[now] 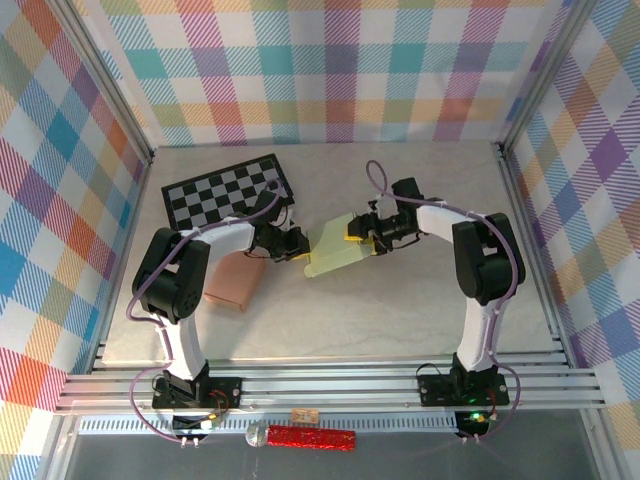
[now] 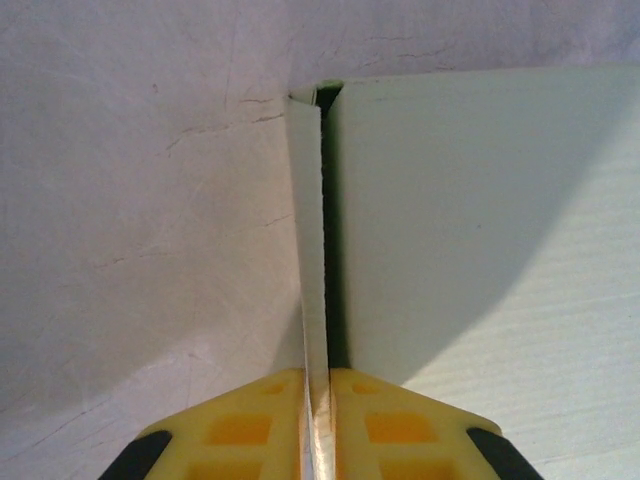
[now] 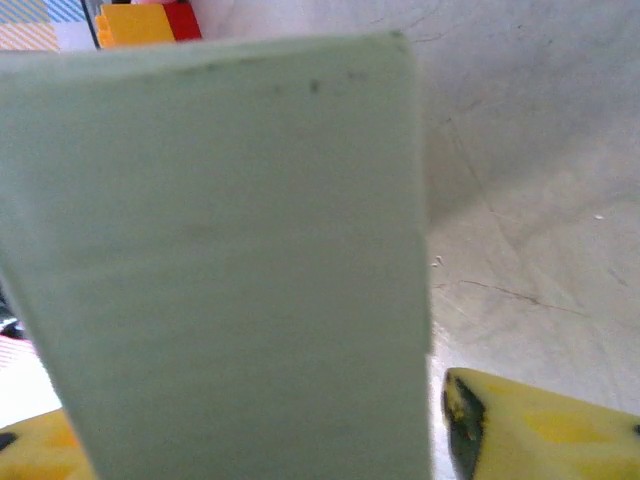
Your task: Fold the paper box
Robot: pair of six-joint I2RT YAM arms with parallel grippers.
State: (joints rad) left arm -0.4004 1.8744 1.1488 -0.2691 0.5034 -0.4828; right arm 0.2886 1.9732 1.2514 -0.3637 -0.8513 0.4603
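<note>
While the left gripper (image 2: 318, 405) pinches one thin flap of the pale green paper box (image 1: 335, 255), the folding looks only partly done.
The right gripper (image 3: 255, 430) has its jaws spread either side of a box panel; whether they press on it, I cannot tell. The box lies mid-table (image 1: 400, 320) between both arms, not yet a closed shape. No brand, label or writing is readable.

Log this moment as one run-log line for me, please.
object: paper box on table | left gripper: shut on its flap | right gripper: astride a panel, grip unclear
</note>
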